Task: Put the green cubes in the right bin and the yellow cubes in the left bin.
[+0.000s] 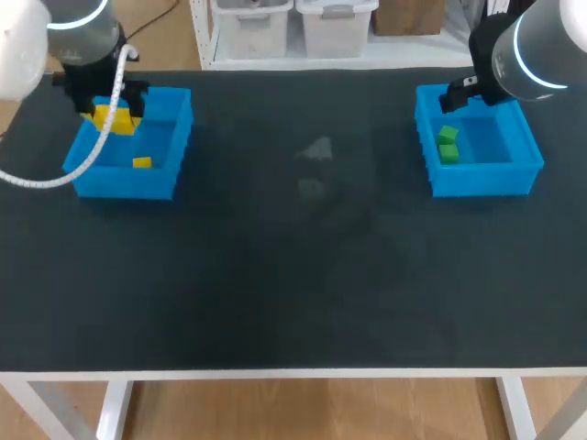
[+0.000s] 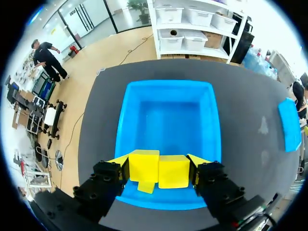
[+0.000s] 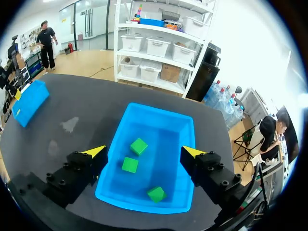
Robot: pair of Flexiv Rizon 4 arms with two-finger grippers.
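My left gripper (image 2: 159,164) hangs over the near end of the left blue bin (image 2: 124,110), opening, with two yellow cubes (image 2: 144,165) side by side between its fingers. One more yellow cube (image 1: 141,162) lies on that bin's floor, under the pair. In the head view the left gripper (image 1: 114,115) sits above the left bin (image 1: 176,121). My right gripper (image 3: 144,153) is open and empty above the right blue bin (image 3: 188,126). Three green cubes (image 3: 139,146) lie inside it. From overhead, two green cubes (image 1: 448,136) show in the right bin (image 1: 486,180), with the right gripper (image 1: 459,95) over its back edge.
The dark table top (image 1: 293,275) runs between the two bins, with faint pale smudges (image 1: 315,149) near its middle. A white cable (image 1: 55,178) loops from my left arm past the left bin's front corner.
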